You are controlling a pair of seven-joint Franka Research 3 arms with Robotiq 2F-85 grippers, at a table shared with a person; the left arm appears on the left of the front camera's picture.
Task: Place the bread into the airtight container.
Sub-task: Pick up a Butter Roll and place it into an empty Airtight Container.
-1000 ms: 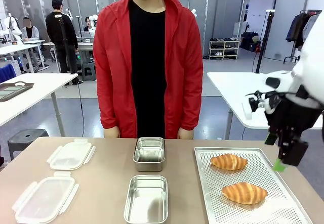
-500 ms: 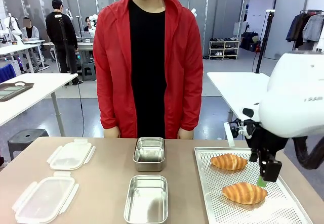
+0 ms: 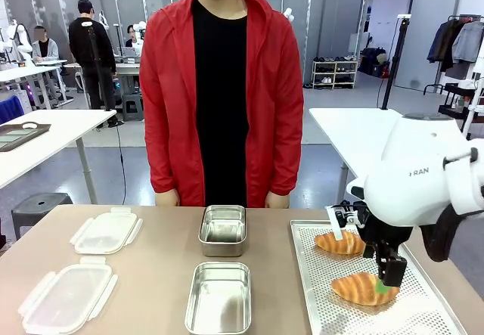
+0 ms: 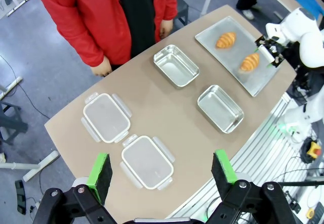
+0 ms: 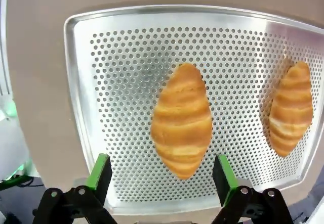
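Our right claw point(image 5: 161, 161) hangs open over the nearer croissant point(image 5: 181, 120), jaws spanning its width ready to grasp; our left claw point(image 4: 159, 168) hovers open high above the bench point(image 4: 167, 107).

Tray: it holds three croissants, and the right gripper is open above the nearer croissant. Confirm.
Not quite: the tray holds two croissants, not three, as the right wrist view shows. The right gripper is open above the nearer croissant.

I'm looking into an open-plan lab: white worktables point(image 3: 355, 132) on a grey floor point(image 3: 113, 169), glass partition walls point(image 3: 318, 17) behind. Other people point(image 3: 92, 48) are at far desks point(image 3: 23, 72), and a metal shoe rack point(image 3: 335, 74) holds shoes.
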